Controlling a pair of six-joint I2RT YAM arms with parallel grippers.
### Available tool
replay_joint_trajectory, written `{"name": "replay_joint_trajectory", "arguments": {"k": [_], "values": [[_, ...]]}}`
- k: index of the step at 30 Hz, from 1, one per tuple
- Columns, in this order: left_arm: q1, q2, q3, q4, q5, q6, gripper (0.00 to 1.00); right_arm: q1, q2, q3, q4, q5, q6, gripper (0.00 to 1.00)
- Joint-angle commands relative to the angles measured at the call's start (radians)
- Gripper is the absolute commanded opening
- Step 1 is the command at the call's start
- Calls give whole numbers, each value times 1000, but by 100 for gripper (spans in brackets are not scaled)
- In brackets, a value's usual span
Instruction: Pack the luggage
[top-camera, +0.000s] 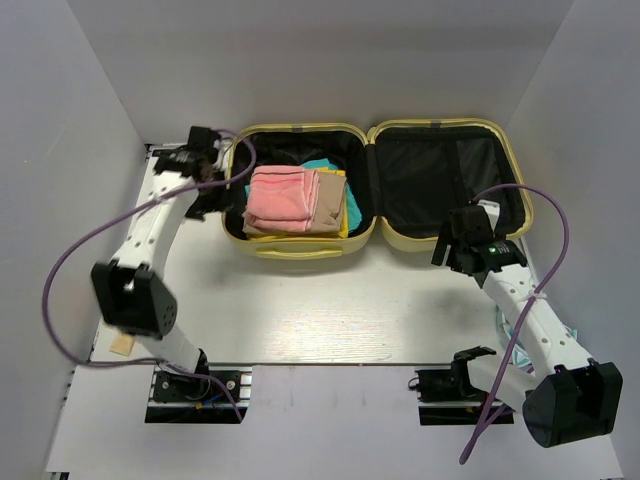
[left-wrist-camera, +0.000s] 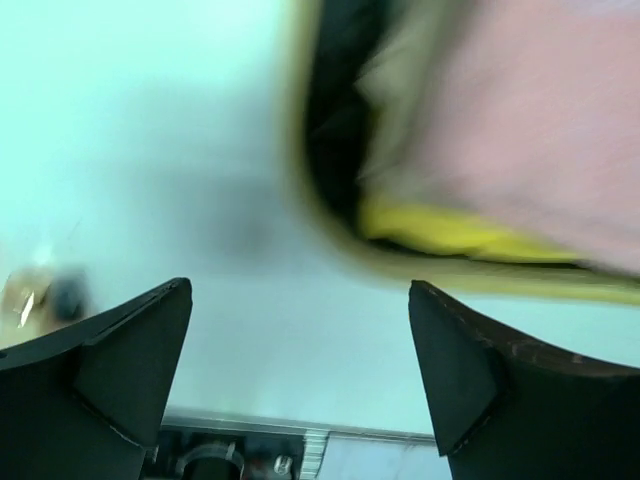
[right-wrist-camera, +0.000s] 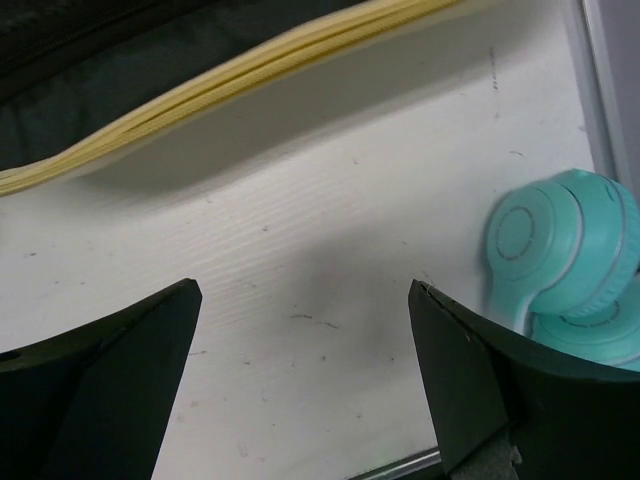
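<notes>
We see the luggage lying open at 12 o'clock on the table, with a folded pink towel on other cloths in its left half. Our left gripper hovers at the case's 9 o'clock rim, jaws spread and holding nothing. Our right gripper hangs near its 5 o'clock corner, jaws also apart, with teal headphones at 3 o'clock.
</notes>
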Motion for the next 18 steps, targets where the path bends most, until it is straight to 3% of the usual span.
{"name": "replay_joint_trajectory", "arguments": {"k": [1,5,9,13,18], "values": [[70,-216,-180,-78,-245,-107,100,-2,1,48,82,-85,-46,90],[179,-409,-526,36,-249,-98,100,-5,18,71,109,-140,-43,90],[269,-443,-781,239,-260,-14,100,-2,39,53,140,-198,-22,90],[314,-446,-896,350,-283,81,100,-3,44,24,171,-266,-11,90],[374,-454,-924,422,-257,138,100,3,72,13,206,-339,0,90]]}}
